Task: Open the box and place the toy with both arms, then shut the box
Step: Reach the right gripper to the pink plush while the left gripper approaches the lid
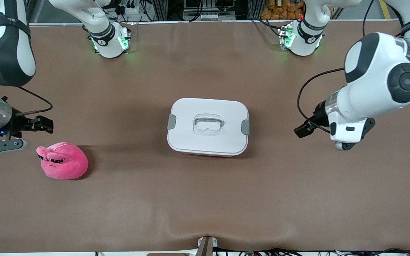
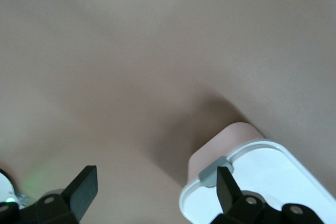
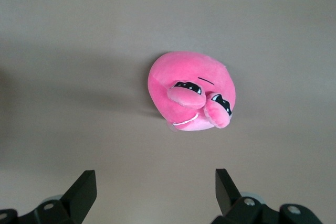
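Both grippers hang in the air with fingers spread, holding nothing. Box sits mid-table, white lid still on, both grey clips down. Toy lies on the table toward the right arm's end, nearer the front camera than the box and well apart from it.

Step in hand, judging by the layout, is picking up the toy: lower the right gripper onto it first, then close the fingers.

Left gripper hovers just off the box's end toward the left arm. Right gripper hovers beside the toy, not touching it.
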`<act>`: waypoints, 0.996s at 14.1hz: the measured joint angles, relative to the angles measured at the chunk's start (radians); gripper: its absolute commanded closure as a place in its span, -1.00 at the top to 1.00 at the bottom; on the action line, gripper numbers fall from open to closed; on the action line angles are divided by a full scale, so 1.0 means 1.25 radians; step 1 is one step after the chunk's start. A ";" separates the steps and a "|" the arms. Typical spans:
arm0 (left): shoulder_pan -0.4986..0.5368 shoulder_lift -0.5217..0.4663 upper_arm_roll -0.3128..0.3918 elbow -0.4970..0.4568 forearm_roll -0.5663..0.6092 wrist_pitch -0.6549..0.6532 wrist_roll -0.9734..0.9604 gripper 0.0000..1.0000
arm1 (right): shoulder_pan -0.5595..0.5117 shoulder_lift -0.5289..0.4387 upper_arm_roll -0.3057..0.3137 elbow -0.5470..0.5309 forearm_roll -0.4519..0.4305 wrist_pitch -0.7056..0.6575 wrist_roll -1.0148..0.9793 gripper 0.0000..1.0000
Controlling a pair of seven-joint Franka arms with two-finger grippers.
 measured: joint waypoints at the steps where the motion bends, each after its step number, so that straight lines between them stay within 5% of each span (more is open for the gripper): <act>1: -0.006 0.004 0.000 0.001 0.000 0.006 -0.019 1.00 | 0.001 0.012 0.000 -0.001 0.000 0.000 -0.042 1.00; 6: -0.056 0.025 0.000 0.002 -0.001 0.058 -0.174 1.00 | 0.019 0.078 0.001 -0.004 -0.001 0.032 -0.209 1.00; 14: -0.134 0.067 0.000 0.004 -0.001 0.156 -0.429 1.00 | -0.001 0.086 -0.014 -0.121 -0.003 0.250 -0.561 1.00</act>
